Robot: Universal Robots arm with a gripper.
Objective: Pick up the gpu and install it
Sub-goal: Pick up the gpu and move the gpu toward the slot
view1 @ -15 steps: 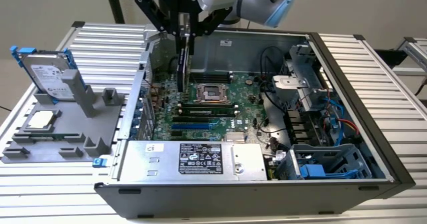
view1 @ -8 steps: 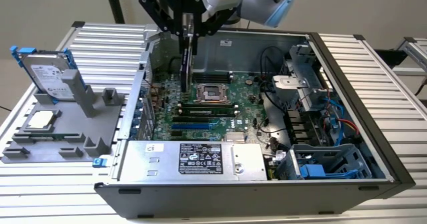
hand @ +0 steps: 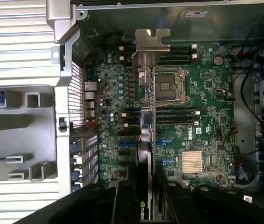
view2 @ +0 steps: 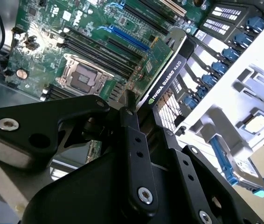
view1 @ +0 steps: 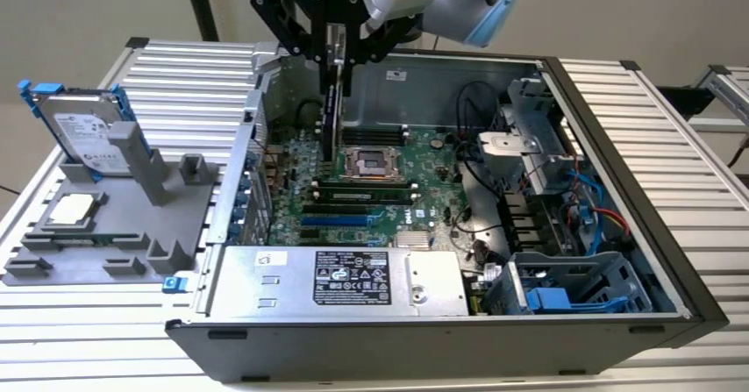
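Jaws clenched on the gpu [view1: 332, 103] — the card hangs upright over the motherboard [view1: 439, 160] inside the open computer case [view1: 620, 173], silver bracket [hand: 151, 49] at the end away from the jaws — not yet seated.

The computer case [view1: 410, 344] sits on the table [view1: 655, 111], with the motherboard [view1: 351, 208] inside and the power supply [view1: 339, 282] at its near edge. At the exterior view's left, a fixture [view1: 117, 234] carries the hard drive [view1: 84, 138] and CPU chip [view1: 73, 208]. The gripper [view1: 333, 57] holds the gpu [view1: 332, 103] above the motherboard
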